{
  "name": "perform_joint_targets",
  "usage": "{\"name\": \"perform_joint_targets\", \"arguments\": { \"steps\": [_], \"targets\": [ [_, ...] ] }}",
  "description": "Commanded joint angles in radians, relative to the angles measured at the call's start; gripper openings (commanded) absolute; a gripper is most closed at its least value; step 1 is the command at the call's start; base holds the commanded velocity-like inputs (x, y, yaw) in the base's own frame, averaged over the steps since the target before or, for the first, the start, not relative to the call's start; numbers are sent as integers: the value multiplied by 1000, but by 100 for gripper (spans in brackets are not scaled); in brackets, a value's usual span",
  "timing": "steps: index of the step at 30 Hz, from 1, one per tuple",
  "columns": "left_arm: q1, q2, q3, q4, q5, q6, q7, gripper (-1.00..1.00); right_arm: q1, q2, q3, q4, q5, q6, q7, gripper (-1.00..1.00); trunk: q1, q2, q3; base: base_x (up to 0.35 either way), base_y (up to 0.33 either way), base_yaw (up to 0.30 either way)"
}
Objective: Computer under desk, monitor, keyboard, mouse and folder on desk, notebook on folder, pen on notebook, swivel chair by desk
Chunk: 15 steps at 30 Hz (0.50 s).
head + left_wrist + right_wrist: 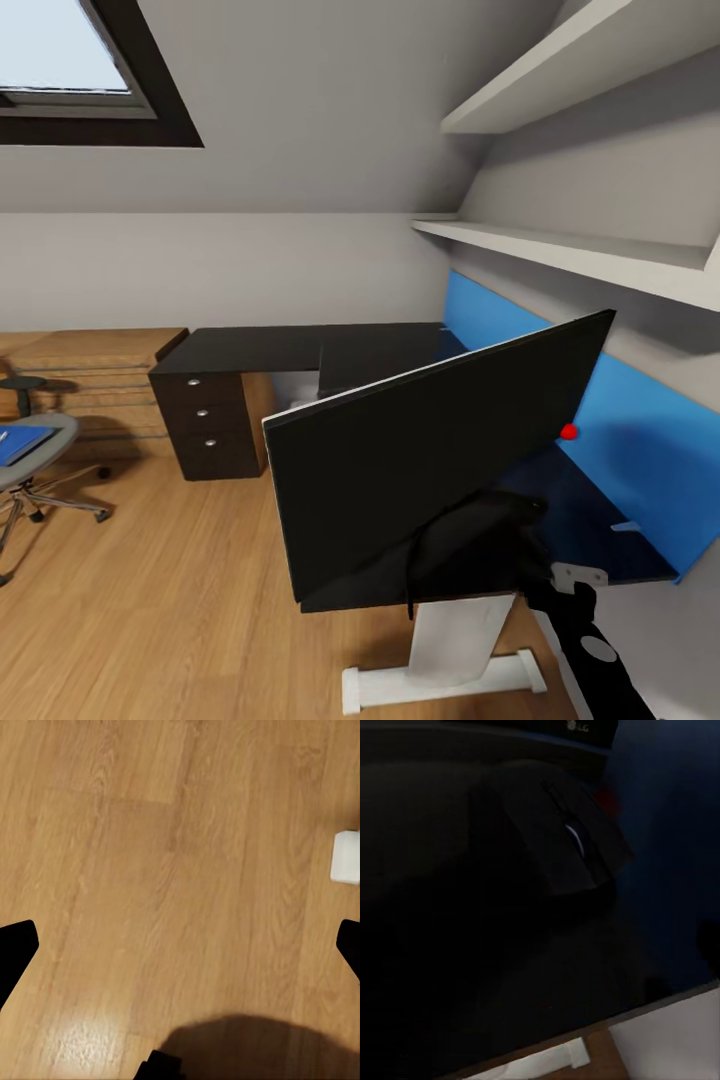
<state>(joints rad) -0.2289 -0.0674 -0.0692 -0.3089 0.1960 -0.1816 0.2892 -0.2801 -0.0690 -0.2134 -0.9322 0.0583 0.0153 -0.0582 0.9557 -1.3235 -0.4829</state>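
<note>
Mouse (556,832) on desk (442,967), ahead of rt fingers.

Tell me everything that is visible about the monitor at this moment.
The monitor is a wide, thin, flat black panel with a matte face and a pale line along its upper edge. In the head view it is strongly tilted, its right end higher than its left, and it stands over the near part of the black desk with the blue back panel behind. Its stand is hidden. The right arm reaches in front of its lower edge; whether the claw touches it cannot be told.
</note>
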Motion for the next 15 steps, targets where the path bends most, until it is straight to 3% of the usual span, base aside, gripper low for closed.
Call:
{"name": "perform_joint_targets", "arguments": {
  "steps": [1,15],
  "targets": [
    [-1,1,-8,1,9,-4,5,100,-1,0,0,0,6,2,-3,100,0,0,-1,110,0,0],
    [-1,1,-8,1,10,-4,7,100,-1,-1,0,0,8,2,-3,100,0,0,-1,31,-6,0]
  ]
}}
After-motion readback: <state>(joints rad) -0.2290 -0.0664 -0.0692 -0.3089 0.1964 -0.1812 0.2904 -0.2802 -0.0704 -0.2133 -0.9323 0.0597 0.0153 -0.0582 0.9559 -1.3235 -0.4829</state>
